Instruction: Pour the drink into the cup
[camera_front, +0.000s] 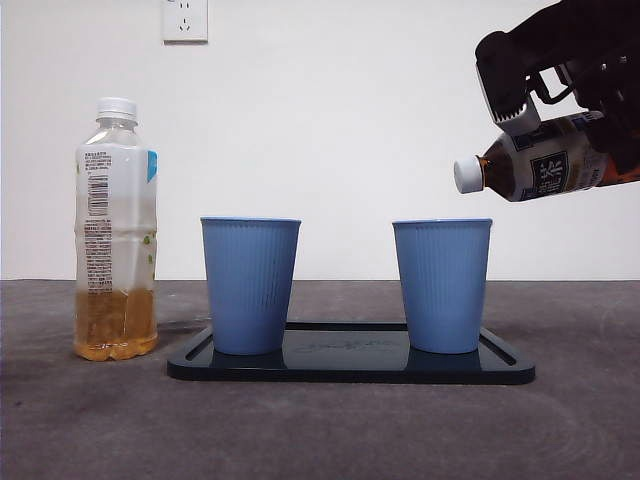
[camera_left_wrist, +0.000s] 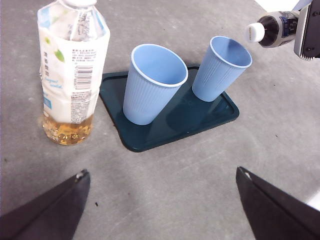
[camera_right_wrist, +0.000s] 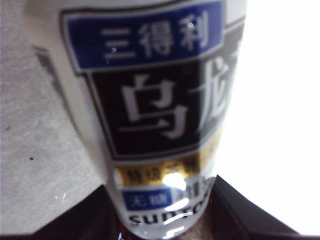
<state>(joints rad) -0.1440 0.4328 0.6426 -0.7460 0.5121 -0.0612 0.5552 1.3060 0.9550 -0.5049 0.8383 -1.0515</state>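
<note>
Right end effector (camera_front: 560, 110), high at the edge of the front view, is clamped on a dark tea bottle (camera_front: 545, 165). The bottle's label fills the right wrist view between the two black jaws (camera_right_wrist: 150, 100). Its long axis lies close to level, tipped slightly cap-down. White cap (camera_front: 467, 174) still on, pointing away from the end effector toward the cups. The cap sits in the air just above the rim of the nearer blue cup (camera_front: 441, 285), over its mouth as far as the front view shows; not touching.

Both blue cups stand upright on a dark tray (camera_front: 350, 365) on the grey surface (camera_front: 320, 430), below the held bottle. The second blue cup (camera_front: 250, 285) is farther from the right end effector, well apart from the first.

Beyond that cup, off the tray, a tall clear bottle (camera_front: 115, 230) stands upright on the surface, capped, with amber liquid in its lower part.

Left end effector (camera_left_wrist: 160, 200): jaws spread wide and holding nothing, hanging above the surface, with tray, cups and clear bottle ahead of it.
</note>
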